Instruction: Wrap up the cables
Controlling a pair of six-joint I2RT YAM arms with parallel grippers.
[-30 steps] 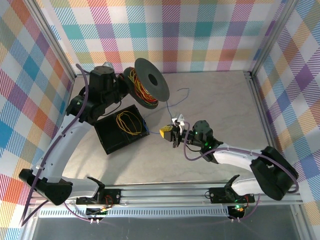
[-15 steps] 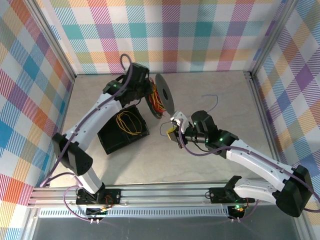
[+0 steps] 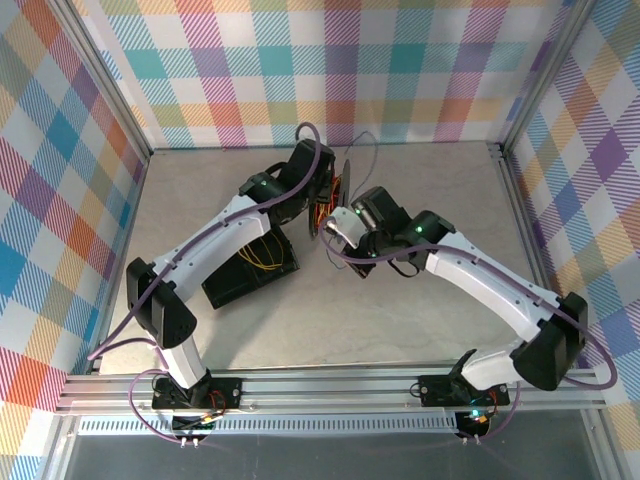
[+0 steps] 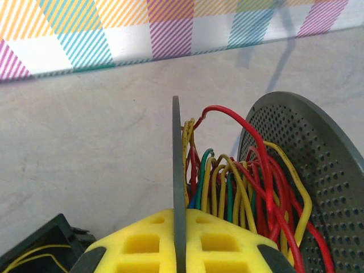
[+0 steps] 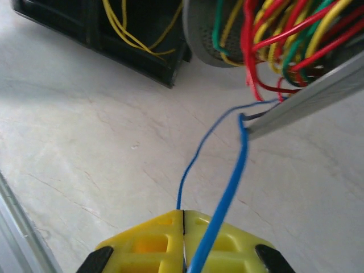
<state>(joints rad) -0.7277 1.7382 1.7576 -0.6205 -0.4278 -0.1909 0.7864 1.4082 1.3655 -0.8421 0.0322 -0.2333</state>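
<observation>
A grey spool [image 3: 338, 192] stands edge-on at the middle back of the table, wound with red, yellow, green and blue cables [image 4: 239, 182]. My left gripper [image 4: 180, 222] is shut on the thin edge of one spool flange [image 4: 178, 148]; the perforated other flange [image 4: 318, 182] is to its right. From above, the left gripper [image 3: 318, 203] sits just left of the spool. Right below the spool, my right gripper [image 3: 338, 228] is shut on a thin blue cable [image 5: 193, 162]. That cable runs up to the spool [image 5: 267, 34] and loops back over one fingertip [image 5: 227, 244].
A black tray [image 3: 232, 283] holding a loose coil of yellow cable [image 3: 262, 255] lies left of the spool, under the left arm; its corner [image 5: 153, 62] is close to the spool. Plaid walls enclose the table on three sides. Bare tabletop [image 3: 430, 330] stretches in front.
The left arm has swung right and carried the spool toward the middle, turning it edge-on. The right gripper has risen toward the spool with the blue cable, shortening the slack.
</observation>
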